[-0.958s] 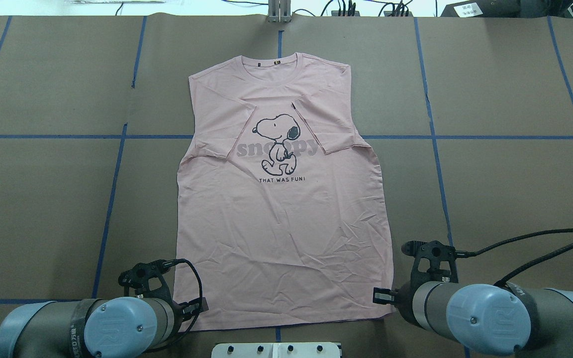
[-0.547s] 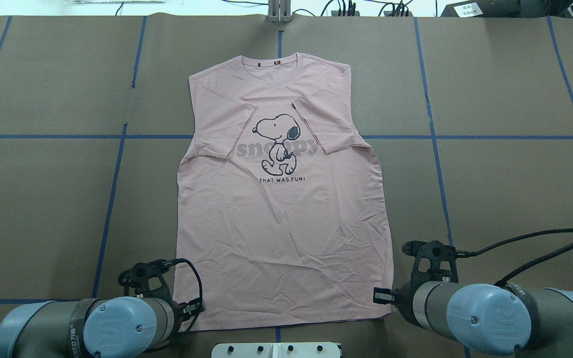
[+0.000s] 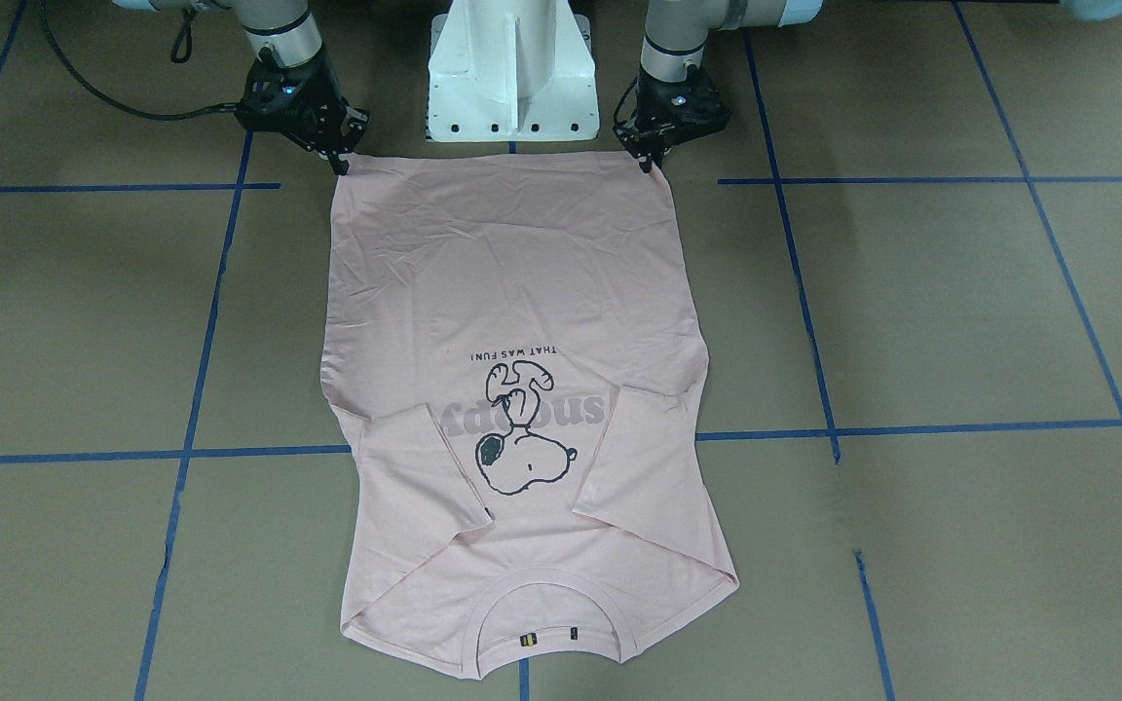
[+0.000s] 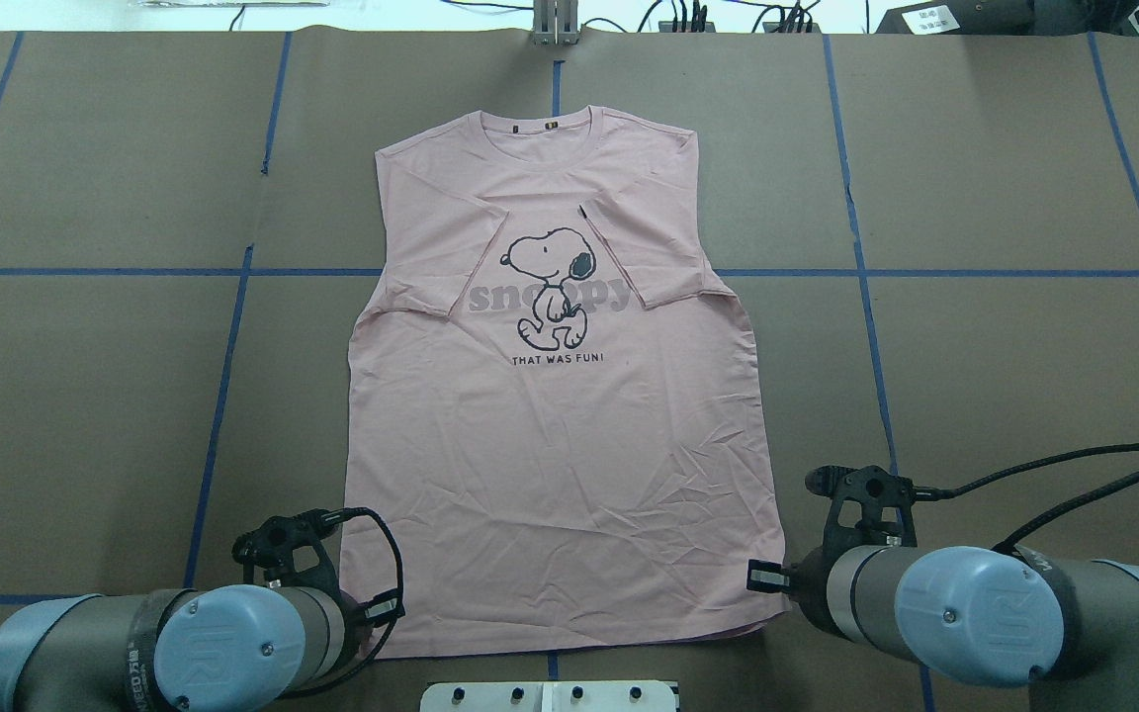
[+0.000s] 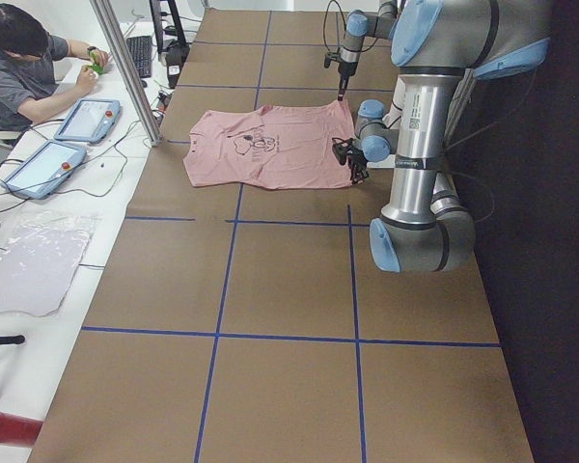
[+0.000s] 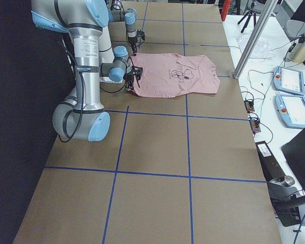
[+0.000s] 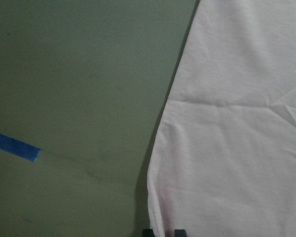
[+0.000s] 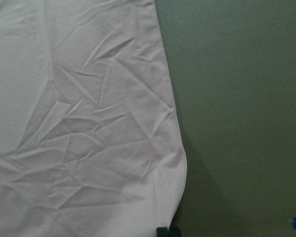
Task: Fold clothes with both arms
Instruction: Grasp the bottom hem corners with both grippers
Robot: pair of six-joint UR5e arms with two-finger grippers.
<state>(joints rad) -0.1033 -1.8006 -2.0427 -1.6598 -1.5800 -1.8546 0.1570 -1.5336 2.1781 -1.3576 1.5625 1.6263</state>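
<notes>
T-shirt [image 4: 569, 475] lies flat and print-up mid-table [image 4: 1005, 376], with the collar [image 4: 540, 133] at the far end and the hem at the robot's end. Pale pink, Snoopy print [image 4: 550, 287] on the chest, both sleeves [image 4: 431, 252] folded in over the front, lower half creased. Left gripper [image 3: 647, 161] is on the hem's left corner and right gripper [image 3: 339, 161] on the right corner. Wrist views show the right fingertips close together, pinching the fabric edge, and the left pair still slightly apart around it.

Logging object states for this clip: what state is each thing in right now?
T-shirt: lying flat, print up, wrinkled near the hem.
Sleeves: both folded inward over the chest.
Left end effector: closing on the T-shirt's hem corner.
Right end effector: shut on the other hem corner.
</notes>
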